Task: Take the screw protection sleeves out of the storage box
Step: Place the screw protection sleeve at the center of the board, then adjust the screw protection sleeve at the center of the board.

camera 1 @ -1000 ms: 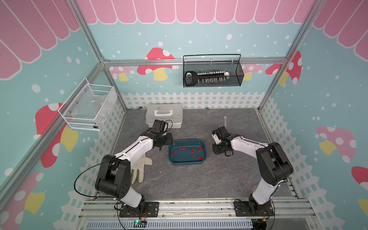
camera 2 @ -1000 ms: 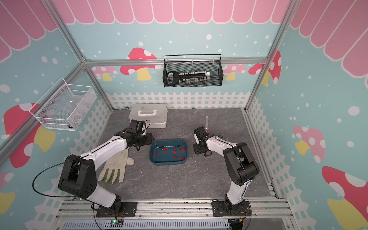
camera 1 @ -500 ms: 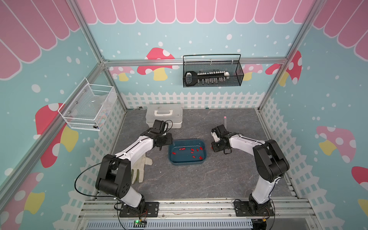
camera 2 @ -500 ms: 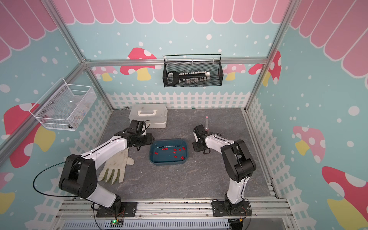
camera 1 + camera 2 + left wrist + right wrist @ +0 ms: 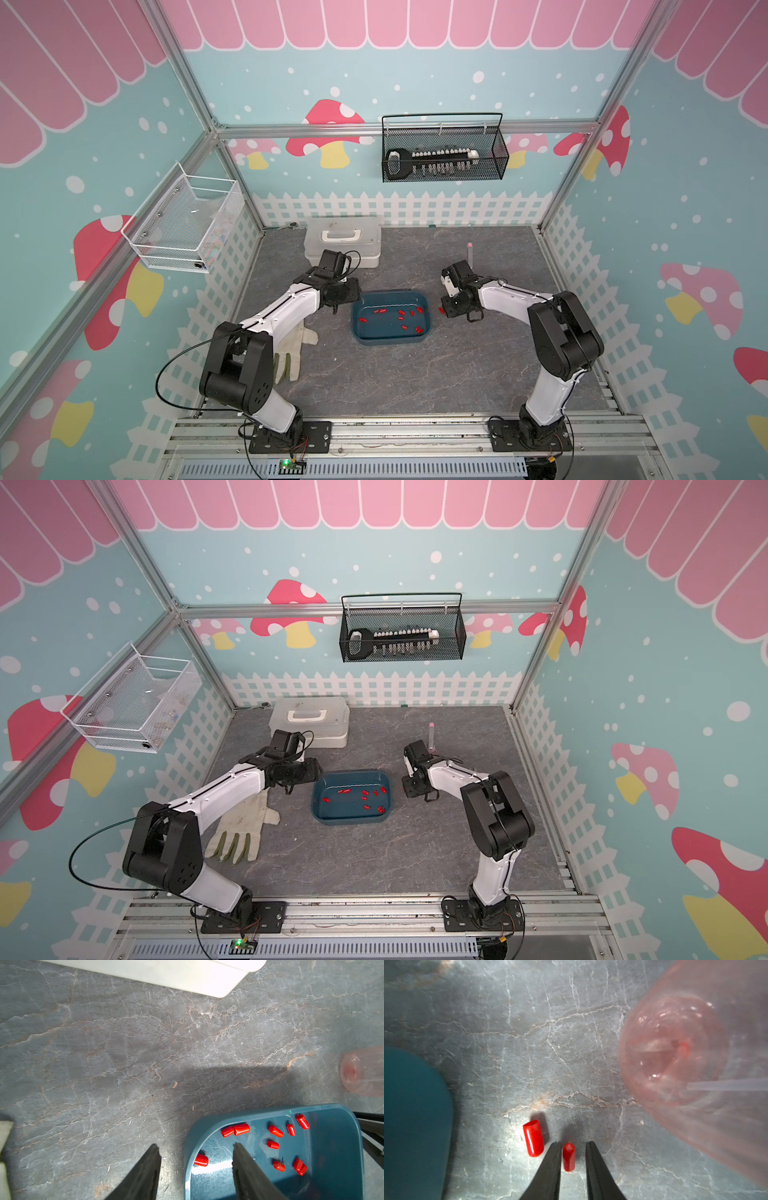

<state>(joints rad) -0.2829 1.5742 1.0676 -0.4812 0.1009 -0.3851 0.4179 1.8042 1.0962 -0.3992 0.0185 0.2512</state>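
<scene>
Your right arm has drawn its elbow in a little since a second ago, while the left arm, the box (image 5: pixel 388 341) and the glove (image 5: pixel 291 353) have stayed where they were. Your right hand (image 5: pixel 573 1142) is low over the table (image 5: pixel 529 1043), just beside the box. Its fingers (image 5: pixel 550 1172) are narrowly apart and hold nothing: a loose sleeve (image 5: pixel 569 1157) lies on the table between them, against one finger and clear of the other. A second sleeve (image 5: pixel 533 1138) lies just beside it. Your left hand (image 5: pixel 195 1144) is open wide and empty, straddling the box wall, one finger outside and one over the inside. About ten red sleeves (image 5: pixel 275 1131) are scattered on the box floor. A clear pink tube (image 5: pixel 675 1053) stands near the right hand.
</scene>
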